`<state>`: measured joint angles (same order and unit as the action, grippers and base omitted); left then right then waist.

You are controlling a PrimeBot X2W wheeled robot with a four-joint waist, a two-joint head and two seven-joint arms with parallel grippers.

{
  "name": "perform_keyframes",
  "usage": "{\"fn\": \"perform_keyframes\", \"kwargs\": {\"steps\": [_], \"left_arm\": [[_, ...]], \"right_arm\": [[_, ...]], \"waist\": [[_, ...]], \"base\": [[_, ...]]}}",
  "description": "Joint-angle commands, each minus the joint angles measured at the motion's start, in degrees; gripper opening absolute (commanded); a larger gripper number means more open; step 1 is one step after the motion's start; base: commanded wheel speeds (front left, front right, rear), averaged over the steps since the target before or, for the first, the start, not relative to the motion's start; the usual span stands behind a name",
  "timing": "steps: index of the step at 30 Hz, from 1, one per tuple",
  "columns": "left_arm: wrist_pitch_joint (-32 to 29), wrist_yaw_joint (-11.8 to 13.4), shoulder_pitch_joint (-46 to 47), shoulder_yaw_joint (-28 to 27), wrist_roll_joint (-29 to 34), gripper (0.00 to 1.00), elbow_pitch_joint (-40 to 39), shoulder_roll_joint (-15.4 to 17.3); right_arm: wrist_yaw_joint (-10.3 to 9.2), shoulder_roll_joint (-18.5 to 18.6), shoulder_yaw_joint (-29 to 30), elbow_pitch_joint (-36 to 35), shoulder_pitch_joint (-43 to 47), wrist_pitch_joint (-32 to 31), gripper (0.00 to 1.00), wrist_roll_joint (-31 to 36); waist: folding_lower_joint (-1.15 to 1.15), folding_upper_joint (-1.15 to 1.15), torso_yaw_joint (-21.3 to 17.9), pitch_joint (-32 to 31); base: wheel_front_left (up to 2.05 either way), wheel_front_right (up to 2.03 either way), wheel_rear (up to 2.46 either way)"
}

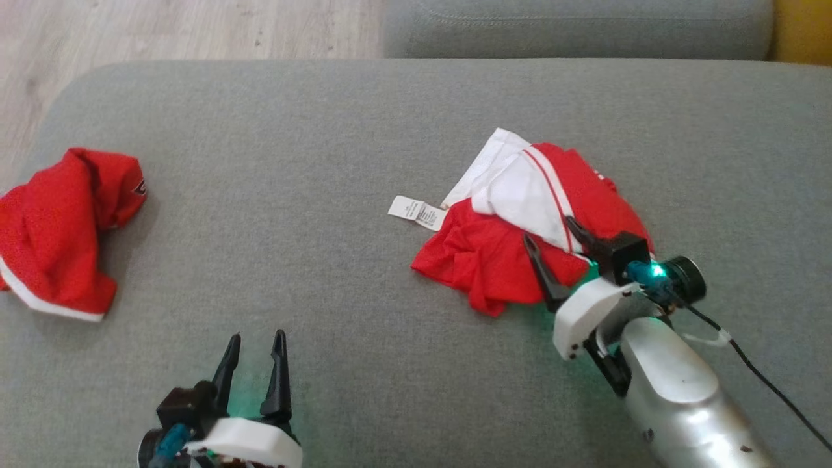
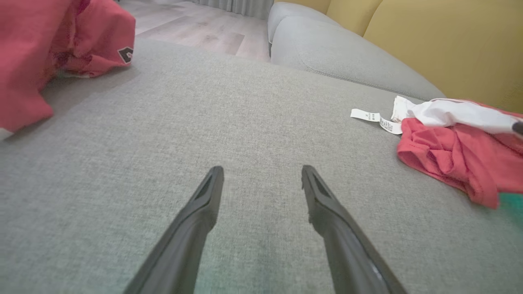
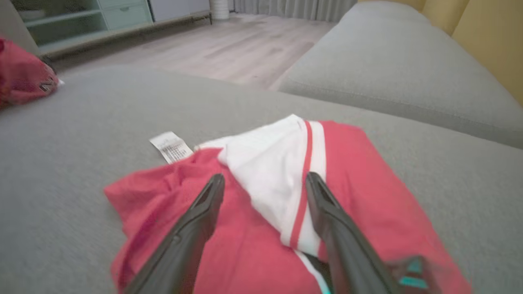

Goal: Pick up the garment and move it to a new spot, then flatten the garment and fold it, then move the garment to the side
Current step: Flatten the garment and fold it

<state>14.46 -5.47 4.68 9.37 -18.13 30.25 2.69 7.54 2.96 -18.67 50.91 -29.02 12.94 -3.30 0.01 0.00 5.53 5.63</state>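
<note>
The garment (image 1: 494, 260) lies crumpled on the right of the grey cushion (image 1: 325, 162). It is bright red, with a white sleeve (image 1: 513, 188) edged by a thin red stripe, and its white label (image 1: 416, 212) sticks out to the left. My right gripper (image 1: 549, 231) stands open just over the garment's near right part. In the right wrist view its fingers (image 3: 196, 216) straddle the white sleeve (image 3: 265, 163) and stripe. My left gripper (image 1: 257, 335) is open over bare cushion at the lower left, well apart from the garment (image 2: 445, 155).
A second crumpled red garment (image 1: 58, 227) with a white hem and a small dark logo lies at the cushion's left edge. A grey back cushion (image 1: 572, 26) runs along the far side, with wooden floor (image 1: 162, 29) beyond the far left corner. A black cable (image 1: 767, 383) trails from the right wrist.
</note>
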Motion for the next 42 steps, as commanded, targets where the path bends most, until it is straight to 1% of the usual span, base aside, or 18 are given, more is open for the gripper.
{"fn": "perform_keyframes", "kwargs": {"steps": [1,5,9,12,16,23,24,25,27,30,32,35,37,39,42], "left_arm": [[0.53,0.35,2.5,-1.24,-0.26,1.0,-1.24,0.2],[0.53,0.29,2.74,-1.43,-1.26,1.0,-0.92,0.2],[0.53,0.23,2.9,-1.43,-1.99,1.0,-0.59,0.2],[0.53,0.12,3.25,-1.19,-2.93,1.0,-0.21,0.19],[0.53,0.01,3.52,-1.03,-3.39,1.0,0.16,0.19],[0.53,-0.3,3.71,-0.94,-4.53,1.0,1.05,0.19],[0.53,-0.35,3.67,-0.99,-4.61,1.0,1.11,0.19],[0.53,-0.39,3.61,-1.07,-4.7,1.0,1.16,0.19],[0.53,-0.45,3.46,-1.29,-5.05,1.0,1.23,0.19],[0.53,-0.55,3.18,-1.47,-5.41,1.0,1.34,0.19],[0.53,-0.61,3.1,-1.42,-5.52,1.0,1.4,0.19],[0.53,-0.7,3.0,-1.32,-5.71,1.0,1.13,0.19],[0.53,-0.75,2.9,-1.17,-5.82,1.0,1.1,0.19],[0.53,-0.81,2.75,-0.88,-5.88,1.0,1.19,0.19],[0.53,-0.84,2.53,-0.14,-6.58,1.0,1.16,0.19]], "right_arm": [[-0.05,-0.08,0.29,-0.11,-3.09,0.17,1.0,1.45],[-0.05,-0.08,3.48,4.22,-4.36,0.58,1.0,5.09],[-0.05,-0.08,4.53,5.91,-4.91,1.17,1.0,6.82],[-0.05,-0.08,3.47,4.84,-5.52,1.82,1.0,6.09],[-0.05,-0.08,3.56,4.33,-5.79,1.96,1.0,5.82],[-0.05,-0.08,7.57,4.34,-7.0,2.04,1.0,8.3],[-0.05,-0.08,8.02,4.19,-7.04,2.04,0.98,8.54],[-0.05,-0.08,8.45,3.81,-7.08,2.05,0.71,8.47],[-0.05,-0.08,8.88,3.14,-7.07,2.05,0.0,8.72],[-0.05,-0.08,9.39,2.3,-7.18,2.05,0.0,8.58],[-0.05,-0.08,9.3,0.49,-7.51,2.05,0.0,7.52],[-0.05,-0.08,6.91,-5.58,-8.65,2.05,0.0,3.58],[-0.05,-0.08,3.68,-10.67,-10.28,2.06,0.0,0.17],[-0.05,-0.08,1.93,-15.46,-12.41,2.06,0.0,-4.17],[-0.05,-0.08,-0.72,-21.9,-16.82,2.06,0.0,-8.95]], "waist": [[-0.01,0.0,0.45,0.52],[-0.01,0.0,0.6,1.2],[-0.01,0.0,0.36,1.68],[-0.01,0.0,0.04,2.11],[-0.01,0.0,0.15,2.18],[-0.01,0.0,1.0,2.3],[-0.01,0.0,1.13,2.29],[-0.01,0.0,1.25,2.27],[-0.01,0.0,1.44,2.18],[-0.01,0.0,1.64,1.91],[-0.01,0.0,1.83,1.71],[-0.01,0.0,2.16,1.4],[-0.01,0.0,2.51,1.02],[-0.01,0.0,3.1,0.64],[-0.01,0.0,4.69,0.39]], "base": [[0.0,0.0,0.0],[0.0,0.0,0.0],[0.0,0.0,0.0],[0.0,0.0,0.0],[0.0,0.0,0.0],[0.0,0.0,0.0],[0.0,0.0,0.0],[0.0,0.0,0.0],[0.0,0.0,0.0],[0.0,0.0,0.0],[0.0,0.0,0.0],[0.0,0.0,0.0],[0.0,0.0,0.0],[0.0,0.0,0.0],[0.0,0.0,0.0]]}}
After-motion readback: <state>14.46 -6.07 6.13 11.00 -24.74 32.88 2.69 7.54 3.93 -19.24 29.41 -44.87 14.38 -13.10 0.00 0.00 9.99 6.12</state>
